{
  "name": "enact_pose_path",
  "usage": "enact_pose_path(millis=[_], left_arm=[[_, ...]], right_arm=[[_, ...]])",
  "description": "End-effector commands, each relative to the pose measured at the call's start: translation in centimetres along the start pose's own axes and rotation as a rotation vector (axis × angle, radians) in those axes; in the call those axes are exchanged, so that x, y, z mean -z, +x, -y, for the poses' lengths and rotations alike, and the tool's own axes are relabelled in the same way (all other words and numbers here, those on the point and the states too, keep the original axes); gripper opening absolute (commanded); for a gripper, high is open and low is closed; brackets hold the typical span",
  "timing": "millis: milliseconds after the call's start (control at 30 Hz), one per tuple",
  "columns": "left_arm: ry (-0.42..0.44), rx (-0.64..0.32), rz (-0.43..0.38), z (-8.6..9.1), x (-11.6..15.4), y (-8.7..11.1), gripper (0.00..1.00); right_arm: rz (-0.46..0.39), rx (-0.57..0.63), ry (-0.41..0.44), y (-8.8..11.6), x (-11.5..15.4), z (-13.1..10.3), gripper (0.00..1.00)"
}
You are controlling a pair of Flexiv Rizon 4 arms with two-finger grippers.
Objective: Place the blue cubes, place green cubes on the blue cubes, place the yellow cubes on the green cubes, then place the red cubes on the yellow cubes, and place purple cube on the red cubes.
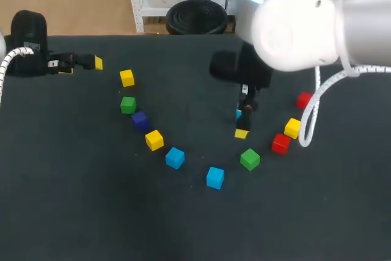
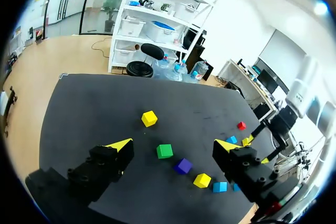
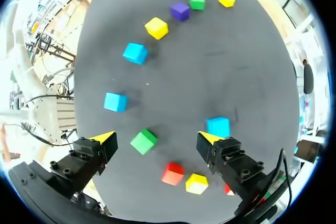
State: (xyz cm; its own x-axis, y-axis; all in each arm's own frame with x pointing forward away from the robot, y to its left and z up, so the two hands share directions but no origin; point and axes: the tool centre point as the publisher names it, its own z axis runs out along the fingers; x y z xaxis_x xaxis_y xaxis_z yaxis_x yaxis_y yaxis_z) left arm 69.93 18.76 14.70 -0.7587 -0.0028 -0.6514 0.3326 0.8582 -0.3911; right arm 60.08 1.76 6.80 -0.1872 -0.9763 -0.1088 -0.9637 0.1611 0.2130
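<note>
Cubes (image 1: pixel 175 158) arc centrally | left fingers (image 2: pixel 119 147) spread, table's (image 1: pixel 61 212) far-left area | right fingers (image 3: pixel 105 140) spread, centre

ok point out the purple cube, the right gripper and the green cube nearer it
purple cube (image 1: pixel 140 120), head view, top face
right gripper (image 3: pixel 156 138), right wrist view, midway between fingertips
green cube (image 3: pixel 143 142), right wrist view, top face

One blue cube (image 1: pixel 237 114) is largely hidden by the right gripper (image 1: pixel 243 118). A red cube (image 3: pixel 226 188) is partly covered by its finger (image 3: pixel 233 163).
</note>
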Motion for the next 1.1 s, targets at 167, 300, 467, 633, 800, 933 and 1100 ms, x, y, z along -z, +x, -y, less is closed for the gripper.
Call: enact_pose_path(millis=[167, 300, 467, 633, 800, 933, 1100], left_arm=[[-0.009, 0.002, -0.006, 0.2, 0.0, -0.1, 1.00], [-0.009, 0.002, -0.006, 0.2, 0.0, -0.1, 1.00], [-0.009, 0.002, -0.006, 0.2, 0.0, -0.1, 1.00], [-0.009, 0.002, -0.006, 0.2, 0.0, -0.1, 1.00], [-0.009, 0.002, -0.006, 0.2, 0.0, -0.1, 1.00], [-0.009, 0.002, -0.006, 0.2, 0.0, -0.1, 1.00], [-0.009, 0.002, -0.006, 0.2, 0.0, -0.1, 1.00]], right_arm=[[0.052, -0.028, 0.014, 1.1, 0.0, -0.5, 1.00], [0.052, -0.028, 0.014, 1.1, 0.0, -0.5, 1.00], [0.052, -0.028, 0.014, 1.1, 0.0, -0.5, 1.00], [0.036, -0.049, 0.013, 1.6, 0.3, -0.6, 1.00], [-0.103, -0.115, -0.020, 0.3, -1.4, -3.2, 1.00], [-0.153, -0.166, -0.011, -0.9, -2.3, -5.6, 1.00], [-0.236, -0.190, 0.058, -1.9, -2.5, -8.2, 1.00]])
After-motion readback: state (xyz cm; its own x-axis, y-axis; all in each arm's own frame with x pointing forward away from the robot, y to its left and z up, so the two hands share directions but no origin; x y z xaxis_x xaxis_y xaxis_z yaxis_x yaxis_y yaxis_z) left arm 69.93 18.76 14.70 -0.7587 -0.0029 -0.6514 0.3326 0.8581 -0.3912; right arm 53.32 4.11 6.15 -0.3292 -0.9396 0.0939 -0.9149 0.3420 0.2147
